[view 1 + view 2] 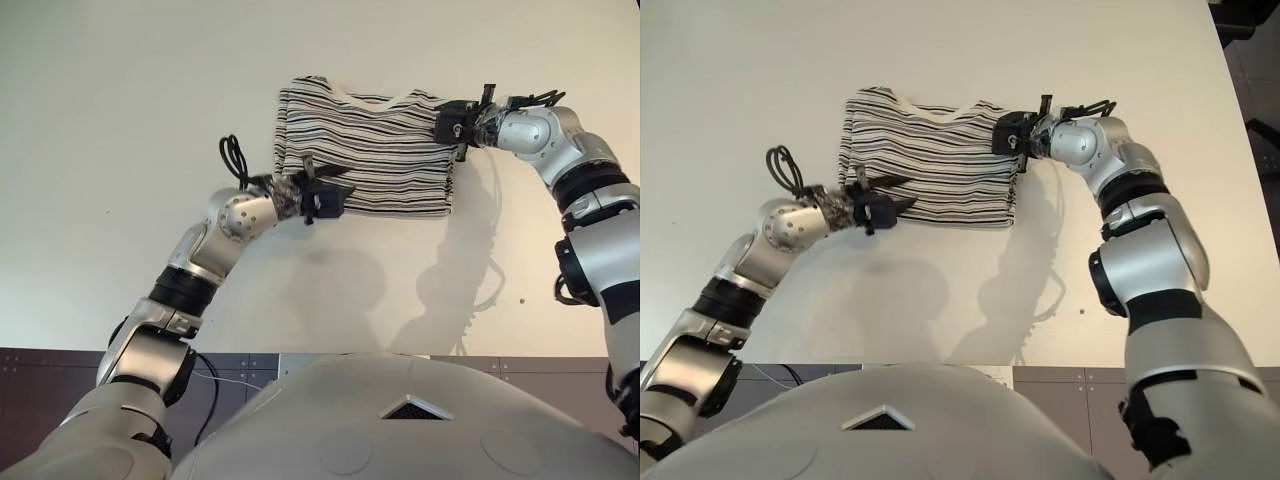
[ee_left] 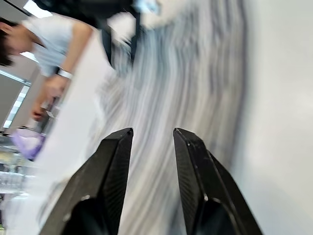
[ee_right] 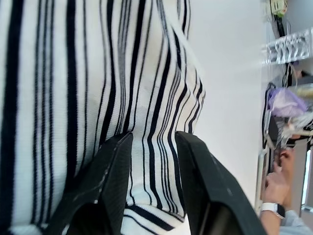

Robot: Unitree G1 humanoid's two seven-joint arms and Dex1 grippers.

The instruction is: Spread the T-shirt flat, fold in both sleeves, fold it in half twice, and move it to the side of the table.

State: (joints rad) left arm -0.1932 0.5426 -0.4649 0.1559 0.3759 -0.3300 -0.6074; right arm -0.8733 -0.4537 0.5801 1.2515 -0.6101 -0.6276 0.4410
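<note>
Left gripper [image 2: 153,132]: released. The two dark fingers [image 2: 115,166] stand apart with a plain gap between them and nothing held. It sits at the T-shirt's [image 1: 370,150] near-left corner, fingers pointing in over the hem edge. Whether the tips touch the cloth cannot be told. The striped fabric shows through the gap in the left wrist view.

Right gripper [image 3: 154,136]: also released. The fingers [image 3: 110,181] are spread and the striped cloth lies close under and between them. They are not pinched together on any fold. It sits at the shirt's right edge, up by the shoulder, near the far-right corner of the garment. The right forearm comes in from the table's right side.

T-shirt: black-and-white stripes, lying flat on the white table [image 1: 120,120]. The neckline faces the far edge and the hem faces the near edge. The outline is roughly rectangular. The left side shows stacked, slightly bunched layers where cloth is folded in. The right side is straighter.

Position: the shirt lies in the far middle part of the table, well apart from the near edge and away from the right edge. The two grippers bracket it on opposite corners, left one nearer the robot, right one farther.
</note>
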